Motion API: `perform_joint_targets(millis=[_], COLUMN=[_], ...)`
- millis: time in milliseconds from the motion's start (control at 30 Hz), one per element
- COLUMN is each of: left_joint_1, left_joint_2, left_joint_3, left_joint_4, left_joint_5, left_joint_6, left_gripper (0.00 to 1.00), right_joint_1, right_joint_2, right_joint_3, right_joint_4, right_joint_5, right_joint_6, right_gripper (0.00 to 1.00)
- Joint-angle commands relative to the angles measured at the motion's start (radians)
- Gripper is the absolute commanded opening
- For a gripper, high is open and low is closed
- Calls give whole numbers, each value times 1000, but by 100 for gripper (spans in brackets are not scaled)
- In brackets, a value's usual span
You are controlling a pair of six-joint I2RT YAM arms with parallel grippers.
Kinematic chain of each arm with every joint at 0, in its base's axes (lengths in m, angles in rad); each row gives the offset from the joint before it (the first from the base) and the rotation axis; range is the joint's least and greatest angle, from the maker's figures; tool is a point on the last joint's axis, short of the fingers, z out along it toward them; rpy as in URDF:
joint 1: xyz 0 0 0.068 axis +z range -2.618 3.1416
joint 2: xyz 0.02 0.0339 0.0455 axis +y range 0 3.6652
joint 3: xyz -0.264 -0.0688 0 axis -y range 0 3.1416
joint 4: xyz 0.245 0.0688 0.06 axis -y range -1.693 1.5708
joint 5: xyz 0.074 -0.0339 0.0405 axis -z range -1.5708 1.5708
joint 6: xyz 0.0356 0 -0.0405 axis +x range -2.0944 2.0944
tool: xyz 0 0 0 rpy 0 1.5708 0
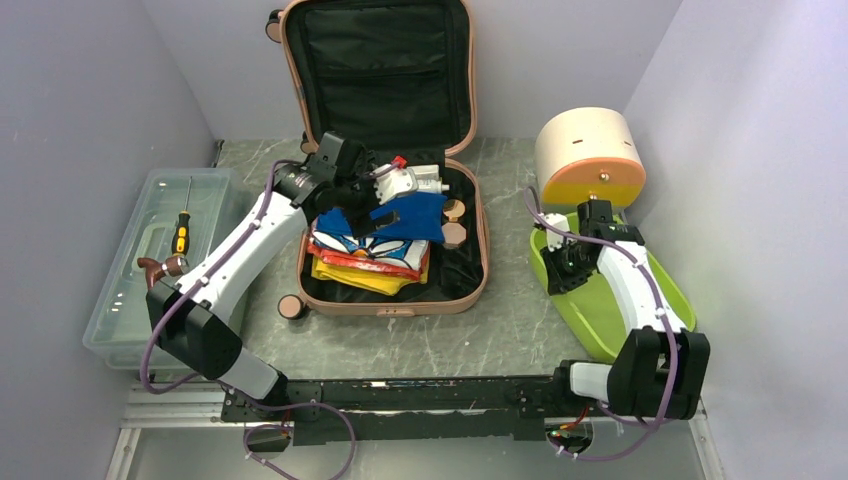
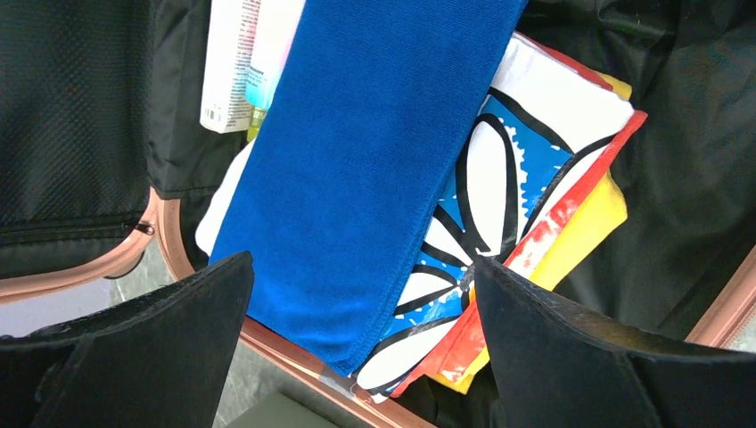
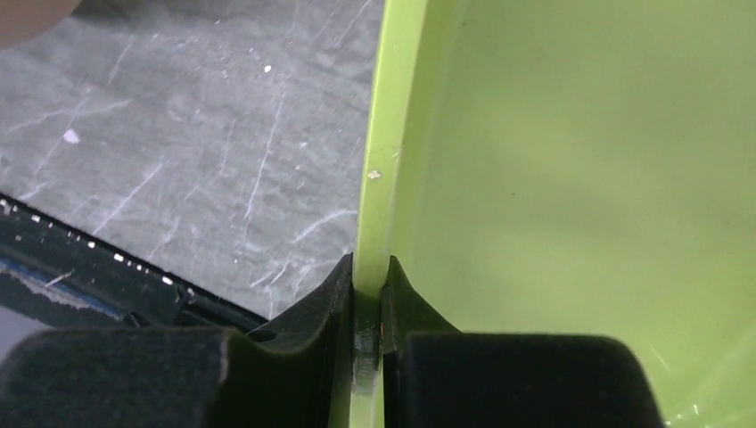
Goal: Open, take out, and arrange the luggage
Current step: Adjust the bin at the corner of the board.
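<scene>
Sharing grey marbled tabletop (image 1: pixel 420 345) between pale walls (image 1: pixel 90 90), left pincer (image 2: pixel 361 263) gapes; right pincer (image 3: pixel 368 276) clamps rim of green tray (image 3: pixel 553 160).

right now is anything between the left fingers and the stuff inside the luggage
Nothing visible. The luggage lid stands open, and the left fingers hang open right over the blue cloth that tops the stack inside.

bright even light, soft shadows, sharp
</scene>
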Motion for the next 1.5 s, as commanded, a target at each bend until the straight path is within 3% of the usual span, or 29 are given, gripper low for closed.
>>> perform_joint_targets(millis=[0, 233, 433, 633, 900, 1200, 1467], left_joint_1=[0, 0, 1, 0, 0, 1, 0], left_joint_2=[-64, -87, -97, -91, -91, -97, -105], left_joint_3=[31, 23, 27, 25, 20, 9, 0], left_joint_4=[-3, -27, -38, -42, -44, -44, -45], left_joint_5=[41, 55, 73, 84, 89, 95, 102], left_joint_6=[-19, -11, -13, -16, -16, -19, -21], left_gripper=[100, 99, 99, 99, 100, 99, 100], right_joint_1=[9, 27, 34, 33, 34, 34, 34], right_joint_2=[-80, -180, -262, -368, -311, -170, -154], right_joint_3=[82, 66, -9, -157, -262, -205, -198], right_joint_4=[-112, -278, -318, -177, -7, 118, 187], right_joint_5=[10, -53, -86, -55, 14, 87, 129], right_joint_6=[-142, -397, -654, -901, -1081, -1128, -1191], right_gripper=[0, 0, 0, 0, 0, 0, 0])
